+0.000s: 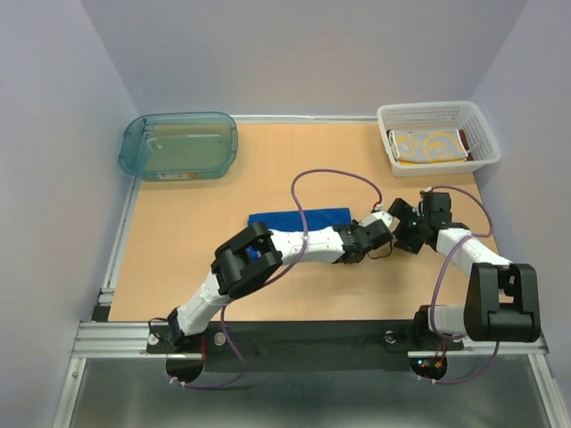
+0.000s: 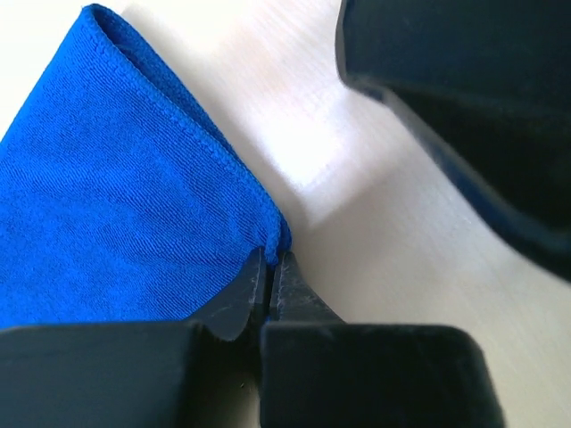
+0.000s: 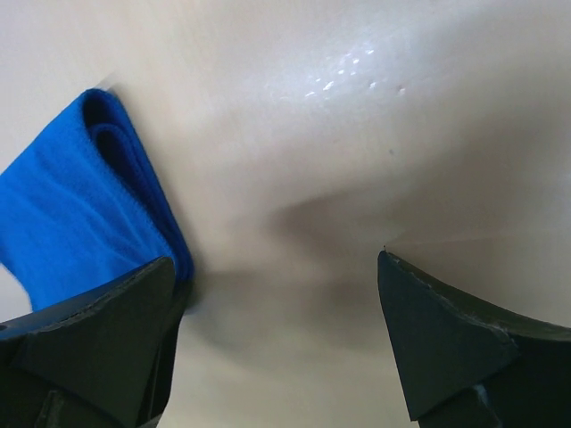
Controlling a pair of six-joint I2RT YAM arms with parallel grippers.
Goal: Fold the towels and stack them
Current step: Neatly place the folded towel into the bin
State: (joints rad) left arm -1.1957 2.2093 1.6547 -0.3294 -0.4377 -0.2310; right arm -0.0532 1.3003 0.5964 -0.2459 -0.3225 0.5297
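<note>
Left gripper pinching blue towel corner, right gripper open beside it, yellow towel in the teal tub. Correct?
No. The yellow towel lies in the white basket, not the teal tub, as the top external view shows. The rest holds: left gripper pinching the blue towel corner, right gripper open beside it.

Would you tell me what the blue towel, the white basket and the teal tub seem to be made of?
Blue towel: soft matte cloth, fine weave and stitched hem visible. White basket: probably rigid plastic, slotted walls. Teal tub: probably plastic, see-through and slightly glossy.
</note>
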